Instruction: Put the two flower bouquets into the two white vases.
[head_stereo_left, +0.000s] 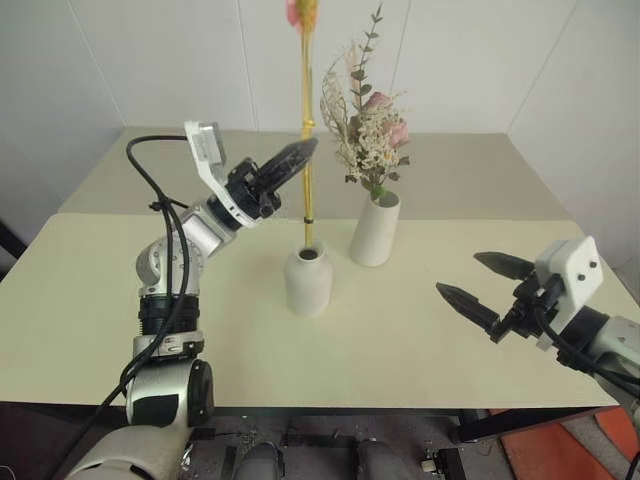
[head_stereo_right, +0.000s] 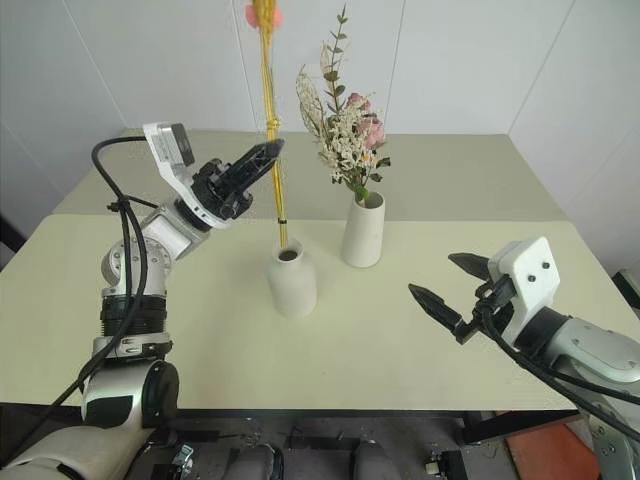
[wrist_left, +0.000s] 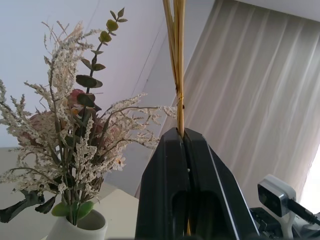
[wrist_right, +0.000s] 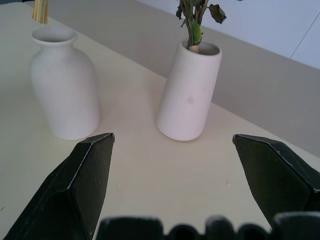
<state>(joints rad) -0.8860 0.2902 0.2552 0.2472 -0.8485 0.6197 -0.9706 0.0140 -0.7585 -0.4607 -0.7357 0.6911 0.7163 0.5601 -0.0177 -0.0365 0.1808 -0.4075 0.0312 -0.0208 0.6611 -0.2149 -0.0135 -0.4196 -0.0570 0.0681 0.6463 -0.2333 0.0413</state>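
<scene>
Left end effector (head_stereo_left: 300, 152) clamped shut on the yellow-stalked bunch (head_stereo_left: 307, 130), held near-upright, red blossoms (head_stereo_left: 299, 14) at top, cut ends poised just above the narrow mouth of the rounded vase (head_stereo_left: 308, 280) near mid-surface (head_stereo_left: 90, 300). Rose bouquet (head_stereo_left: 368, 135) already seated in the taller vase (head_stereo_left: 375, 230), just beside. Right end effector (head_stereo_left: 480, 278) spread wide and empty, well apart on the right. Best practice, as judged: kept the stalks vertical and centred over the neck, lowered slowly so no stalk caught the rim, released only once the ends sat deep; avoided brushing the neighbouring sprigs.
</scene>
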